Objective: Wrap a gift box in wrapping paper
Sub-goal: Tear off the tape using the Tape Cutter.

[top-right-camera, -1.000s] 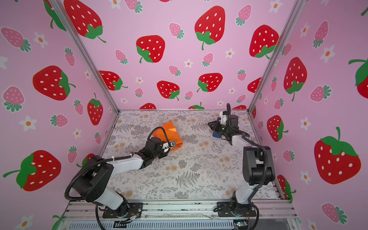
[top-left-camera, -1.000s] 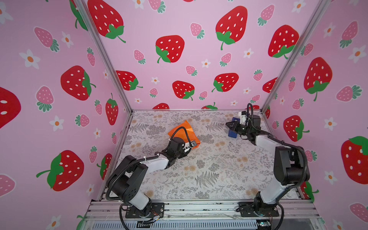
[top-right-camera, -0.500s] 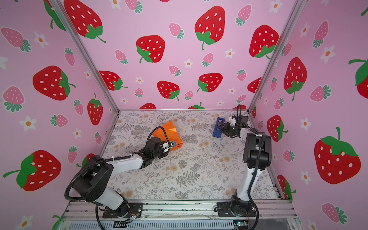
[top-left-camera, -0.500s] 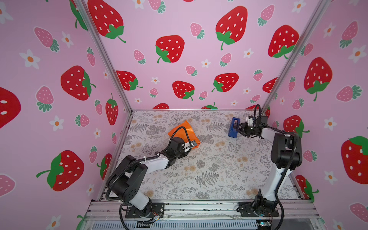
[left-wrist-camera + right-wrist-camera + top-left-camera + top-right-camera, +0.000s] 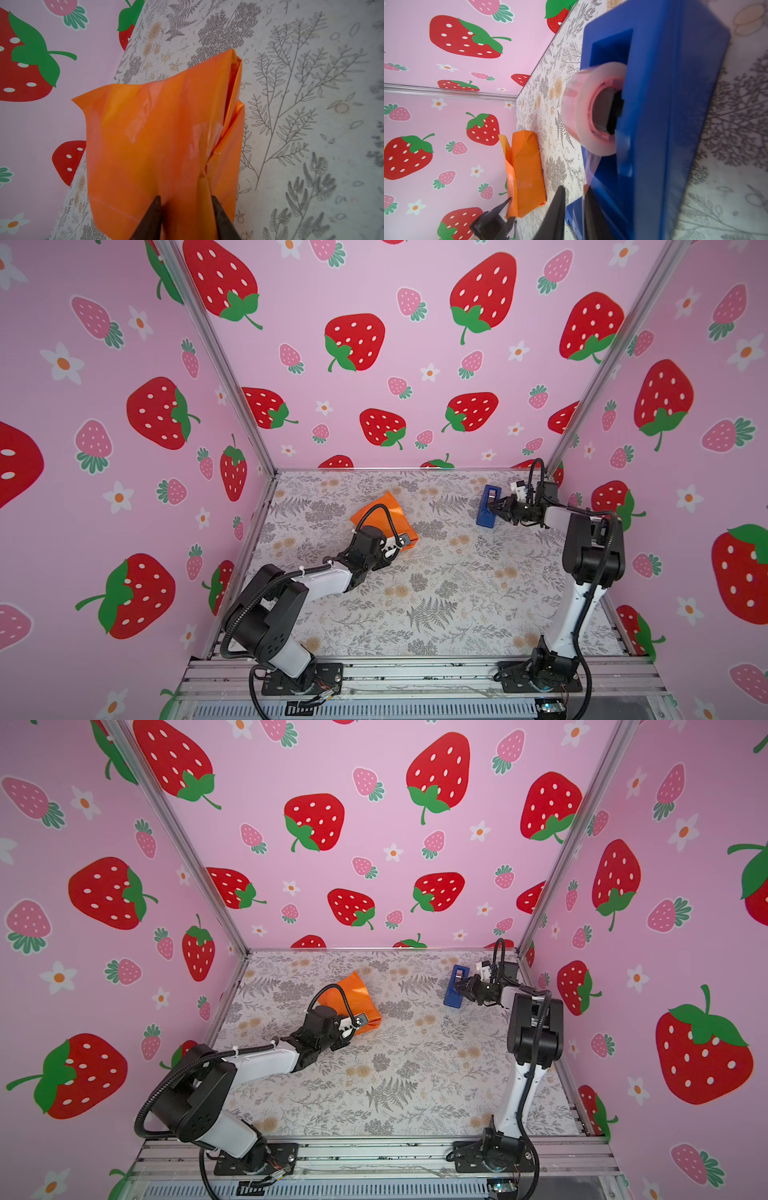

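The wrapping paper [image 5: 374, 519] [image 5: 361, 1002] lay as a folded orange parcel on the desk [image 5: 436, 593], in its far half and nearer the left edge than the right. The gift box I could not see at all: paper covered every face turned toward the cameras. In my left wrist view the paper [image 5: 155, 135] had one end fold gaping, but the slot inside was too shadowed to make anything out. Glossy patches on top may have been clear tape; I could not be sure. My left gripper [image 5: 185, 199] was clamped on the parcel's near end, a ridge of paper bunched between the two dark fingers [image 5: 154, 209], whose bases were cut off by the frame. In both top views my own wrist and cable hid that grip. Well apart, by the far right corner, stood the blue tape dispenser [image 5: 484, 519] [image 5: 453, 999], blurred and cropped in my right wrist view [image 5: 664, 104], with its clear tape roll [image 5: 583, 116] showing. My right gripper [image 5: 575, 197] [image 5: 490, 506] was at the dispenser's cutter end. A tape strip [image 5: 591, 166] ran down from the roll along one finger. A narrow gap showed between the fingers, and I could not tell whether they were pinching the strip.
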You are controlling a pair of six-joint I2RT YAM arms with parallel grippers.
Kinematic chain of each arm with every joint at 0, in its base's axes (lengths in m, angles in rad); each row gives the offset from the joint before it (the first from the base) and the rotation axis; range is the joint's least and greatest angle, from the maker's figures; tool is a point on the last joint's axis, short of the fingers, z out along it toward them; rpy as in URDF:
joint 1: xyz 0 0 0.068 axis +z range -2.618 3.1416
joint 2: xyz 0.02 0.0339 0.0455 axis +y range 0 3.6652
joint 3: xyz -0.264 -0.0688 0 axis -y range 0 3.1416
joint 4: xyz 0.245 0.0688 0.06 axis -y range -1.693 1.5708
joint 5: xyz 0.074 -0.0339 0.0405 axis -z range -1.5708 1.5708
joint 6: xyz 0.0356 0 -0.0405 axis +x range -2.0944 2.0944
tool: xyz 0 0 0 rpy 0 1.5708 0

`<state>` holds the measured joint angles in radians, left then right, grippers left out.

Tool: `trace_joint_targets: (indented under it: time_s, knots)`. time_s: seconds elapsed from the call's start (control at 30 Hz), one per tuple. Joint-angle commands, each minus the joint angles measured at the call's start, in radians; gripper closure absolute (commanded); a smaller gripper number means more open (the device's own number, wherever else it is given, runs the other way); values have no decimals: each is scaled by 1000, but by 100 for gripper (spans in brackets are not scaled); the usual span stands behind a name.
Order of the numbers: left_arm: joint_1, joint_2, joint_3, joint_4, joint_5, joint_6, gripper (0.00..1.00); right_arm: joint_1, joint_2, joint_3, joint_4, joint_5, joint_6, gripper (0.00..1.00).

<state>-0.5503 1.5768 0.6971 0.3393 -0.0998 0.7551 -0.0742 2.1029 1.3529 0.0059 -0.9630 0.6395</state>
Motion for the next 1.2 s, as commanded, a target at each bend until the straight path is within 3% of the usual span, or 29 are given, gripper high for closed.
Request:
trace_joint_targets:
  time_s: [0.0, 0.17, 0.43, 0.8, 1.03, 1.17]
  knots:
    - [7, 28, -1, -120, 13, 2, 62, 17, 28, -4, -54, -71, 7, 85]
    - [8, 29, -1, -123, 12, 4, 62, 17, -3, -32, 11, -73, 56, 100]
    - [8, 27, -2, -123, 9, 6, 63, 17, -146, -139, 124, -80, 151, 100]
    - [8, 33, 2, -126, 11, 8, 63, 22, -234, -327, 92, -74, 98, 100]
    - [7, 34, 2, -127, 14, 6, 63, 32, -150, -295, -38, 45, -28, 100]
    - [7, 31, 1, -132, 10, 9, 63, 58, -132, -220, -239, 344, -147, 100]
